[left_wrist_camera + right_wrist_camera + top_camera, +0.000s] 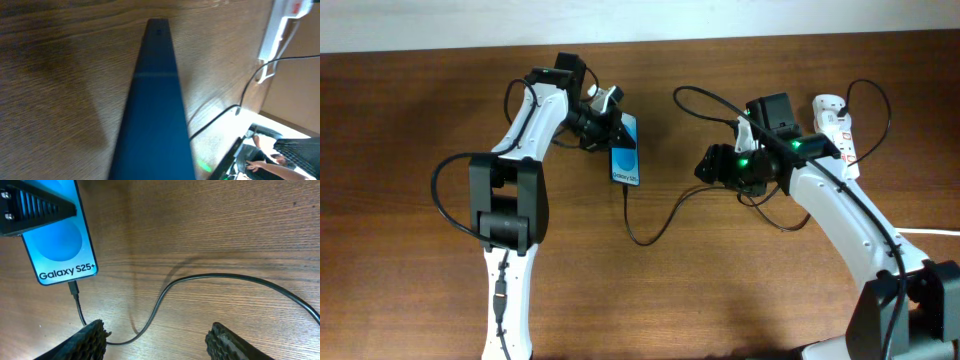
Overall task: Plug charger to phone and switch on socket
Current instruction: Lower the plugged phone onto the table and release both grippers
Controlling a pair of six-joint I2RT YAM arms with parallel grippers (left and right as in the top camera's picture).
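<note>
The phone (626, 160) is held above the table with its blue screen lit; in the right wrist view (60, 245) it reads "Galaxy S25+". My left gripper (603, 122) is shut on the phone's far end, and one of its fingers crosses the screen in the right wrist view (35, 207). The left wrist view shows the phone (155, 100) edge-on. The charger (655, 225) is a thin black cable; its connector (74, 287) sits in the phone's bottom edge. My right gripper (160, 342) is open and empty above the cable's loop, right of the phone (705, 165). The socket (835, 122) lies at the far right.
The socket's thick white cord (930, 232) runs off the right edge. Thicker black robot cables loop around the right arm (865, 100). The socket also shows in the left wrist view (282, 25). The table is bare brown wood.
</note>
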